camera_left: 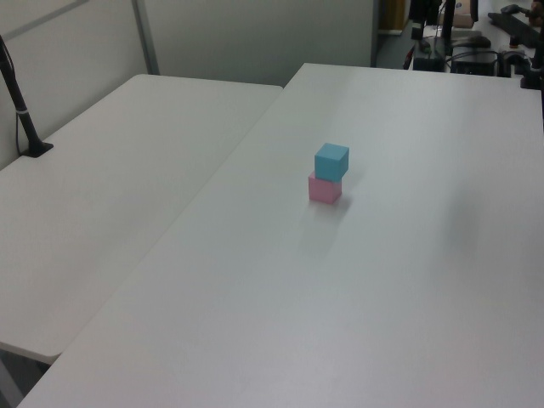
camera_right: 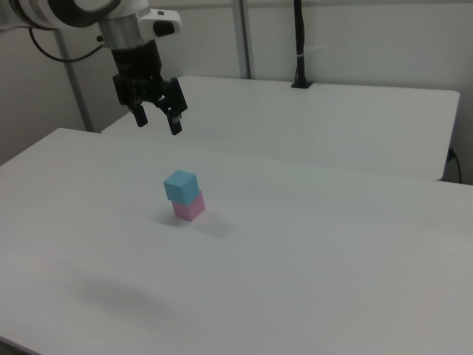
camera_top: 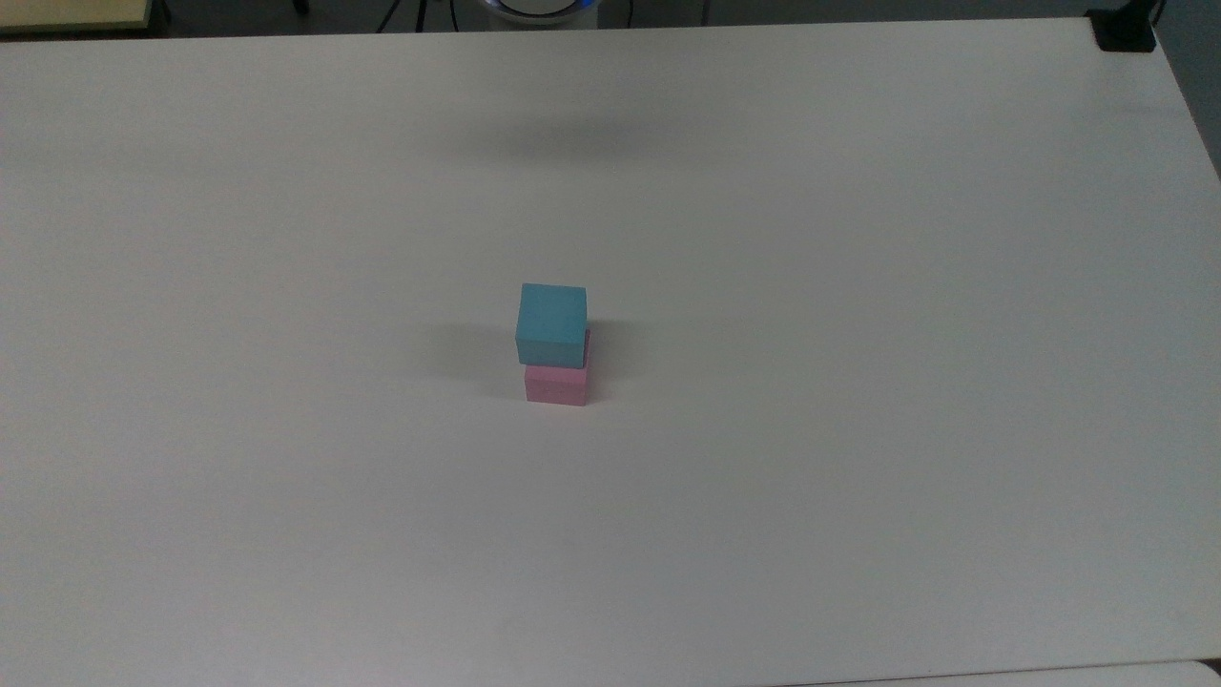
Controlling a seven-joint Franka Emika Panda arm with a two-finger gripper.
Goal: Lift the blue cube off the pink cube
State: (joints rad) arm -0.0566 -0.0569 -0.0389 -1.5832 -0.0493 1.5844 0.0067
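desk (camera_top: 858, 286): white, carries the stack; near edge cut off at bottom of top view
pink cube (camera_top: 556, 385): sits on the desk, about mid-desk in top view; top face fully covered, only front face and a sliver of the side show there
blue cube (camera_top: 551, 324): sits on the pink cube, touching, upright; slightly offset, overhangs toward the top view's left
stack, left view: blue cube (camera_left: 331, 161) over pink cube (camera_left: 325, 189), twisted a little relative to it
stack, right view: blue cube (camera_right: 180, 186) over pink cube (camera_right: 189, 208), pink partly hidden behind blue's lower edge
gripper (camera_right: 157, 122): in the air, well apart from the stack, high up and toward the right view's left; fingers spread wide, nothing between them
arm (camera_right: 66, 11): white, cut off at top-left corner of right view
second desk (camera_left: 102, 195): adjoins along a seam, bare
black post (camera_right: 299, 44): clamped at the second desk's far edge, top cut off
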